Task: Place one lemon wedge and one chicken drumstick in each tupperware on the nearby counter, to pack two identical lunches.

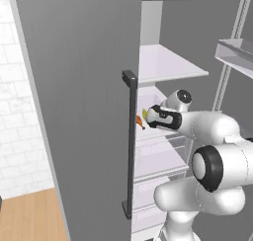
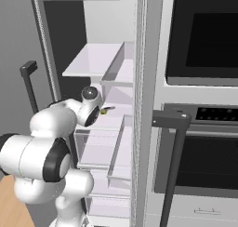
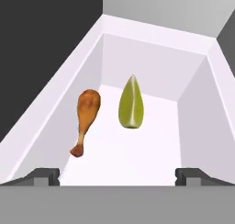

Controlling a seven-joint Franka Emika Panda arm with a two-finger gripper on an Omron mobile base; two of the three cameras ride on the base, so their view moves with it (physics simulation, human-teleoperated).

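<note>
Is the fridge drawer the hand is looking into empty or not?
Not empty. The hand view shows a chicken drumstick and a lemon wedge lying side by side, apart, on the white drawer floor.

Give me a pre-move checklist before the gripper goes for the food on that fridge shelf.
1. Gripper open, nothing between the fingertips: ok.
2. Chicken drumstick in sight on the white shelf: ok.
3. Lemon wedge in sight, lying apart from the drumstick: ok.
4. Fridge door swung clear of the arm: ok.
5. Gripper centred over one item: not ok, both lie ahead of the fingertips.
6. Tupperware ready on the counter: cannot tell.
</note>
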